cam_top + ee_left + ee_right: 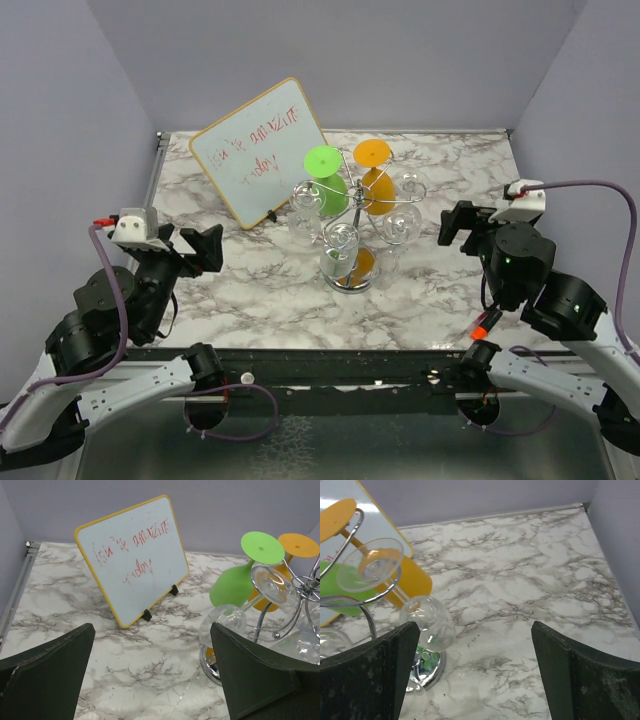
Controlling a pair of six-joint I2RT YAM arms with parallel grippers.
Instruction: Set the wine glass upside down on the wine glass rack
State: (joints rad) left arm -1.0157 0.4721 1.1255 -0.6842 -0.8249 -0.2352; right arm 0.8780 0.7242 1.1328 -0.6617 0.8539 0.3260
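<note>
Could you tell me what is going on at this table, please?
Two robot arms are set to hang wine glasses upside down on the chrome wine glass rack. A green glass, an orange glass and several clear glasses hang there. The left gripper and right gripper sit either side of it, fingers open, holding nothing.

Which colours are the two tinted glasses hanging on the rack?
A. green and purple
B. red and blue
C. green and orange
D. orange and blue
C: the green glass and the orange glass hang foot-up on the wine glass rack.
</note>
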